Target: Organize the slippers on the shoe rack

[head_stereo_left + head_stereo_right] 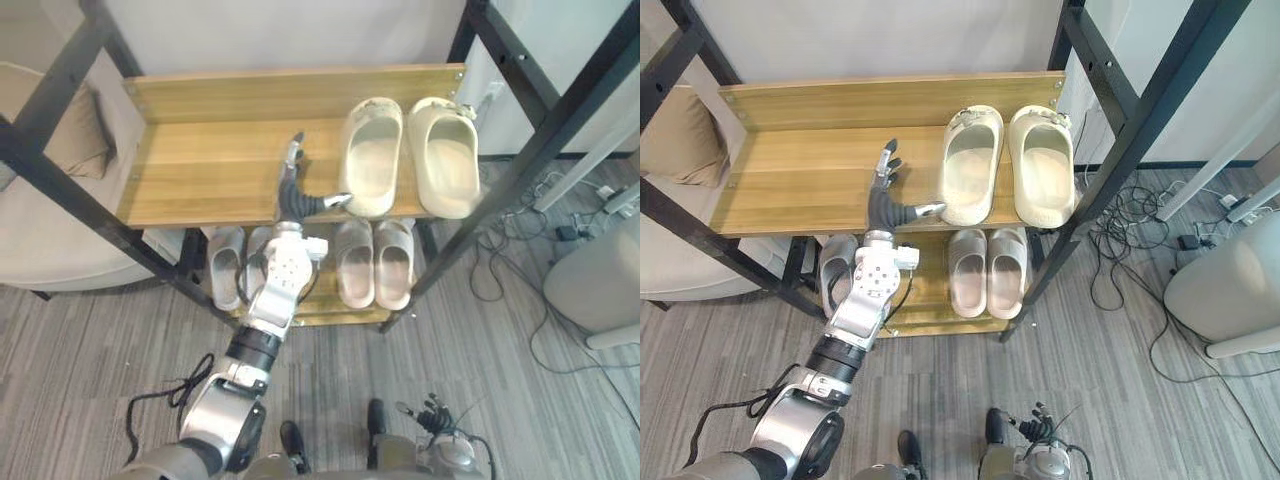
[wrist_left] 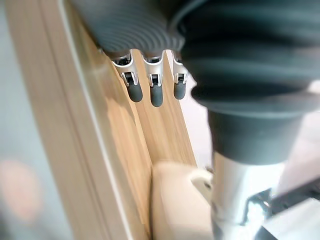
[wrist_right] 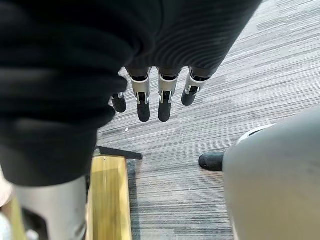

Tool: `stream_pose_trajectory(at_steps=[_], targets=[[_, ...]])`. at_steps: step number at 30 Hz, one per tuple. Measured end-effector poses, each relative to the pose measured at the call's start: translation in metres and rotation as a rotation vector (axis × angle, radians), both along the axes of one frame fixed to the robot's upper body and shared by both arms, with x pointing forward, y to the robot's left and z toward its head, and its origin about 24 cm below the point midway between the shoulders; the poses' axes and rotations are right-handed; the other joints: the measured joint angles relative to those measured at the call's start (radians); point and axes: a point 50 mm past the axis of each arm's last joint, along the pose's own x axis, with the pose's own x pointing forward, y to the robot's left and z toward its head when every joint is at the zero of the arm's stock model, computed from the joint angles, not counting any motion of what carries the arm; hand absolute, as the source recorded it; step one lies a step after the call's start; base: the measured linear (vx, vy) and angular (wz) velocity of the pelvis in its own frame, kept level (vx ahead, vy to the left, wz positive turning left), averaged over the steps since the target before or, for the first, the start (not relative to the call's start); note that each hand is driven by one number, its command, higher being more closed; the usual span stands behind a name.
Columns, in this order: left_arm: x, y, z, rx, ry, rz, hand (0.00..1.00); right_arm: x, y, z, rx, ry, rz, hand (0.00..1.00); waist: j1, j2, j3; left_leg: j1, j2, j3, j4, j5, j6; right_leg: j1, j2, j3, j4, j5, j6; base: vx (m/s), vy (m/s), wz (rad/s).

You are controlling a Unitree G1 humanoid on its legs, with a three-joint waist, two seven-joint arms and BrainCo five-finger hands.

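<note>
Two cream slippers [image 1: 372,155] [image 1: 445,155] lie side by side, toes to the back, at the right end of the rack's wooden top shelf [image 1: 200,160]. My left hand [image 1: 292,195] is over that shelf just left of them, fingers straight and pointing to the back wall. Its thumb reaches sideways to the heel of the nearer cream slipper [image 2: 175,200]. The left hand [image 2: 156,87] holds nothing. On the lower shelf stand a grey pair [image 1: 373,262] and a paler pair [image 1: 228,265], partly hidden by my arm. My right hand [image 3: 150,100] hangs low above the floor, fingers relaxed and empty.
Black metal posts [image 1: 560,120] frame the rack on both sides. A beige sofa with a cushion [image 1: 70,140] stands to the left. Cables [image 1: 520,260] lie on the floor at the right, beside a rounded white object [image 1: 600,280].
</note>
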Motion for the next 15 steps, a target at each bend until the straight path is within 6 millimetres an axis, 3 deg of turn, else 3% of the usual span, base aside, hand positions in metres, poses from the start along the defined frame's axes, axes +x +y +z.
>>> stream_pose_trajectory(at_steps=[7, 15], targets=[[-0.024, 0.012, -0.014, -0.005, -0.008, -0.004, 0.00, 0.003, 0.007, -0.003, 0.012, 0.020, 0.047, 0.00, 0.006, 0.001, -0.010, 0.032, -0.001, -0.044, -0.034, 0.014, -0.005, 0.058, 0.008, -0.045, -0.041, 0.002, 0.000, 0.03, -0.026, 0.17], [-0.074, 0.002, -0.047, -0.125, 0.087, -0.227, 0.00, 0.001, 0.019, -0.008, 0.046, 0.069, 0.108, 0.00, 0.030, 0.001, -0.038, 0.063, -0.003, -0.108, -0.033, 0.014, -0.005, 0.140, 0.008, -0.113, -0.074, 0.002, 0.000, 0.01, -0.029, 0.23]])
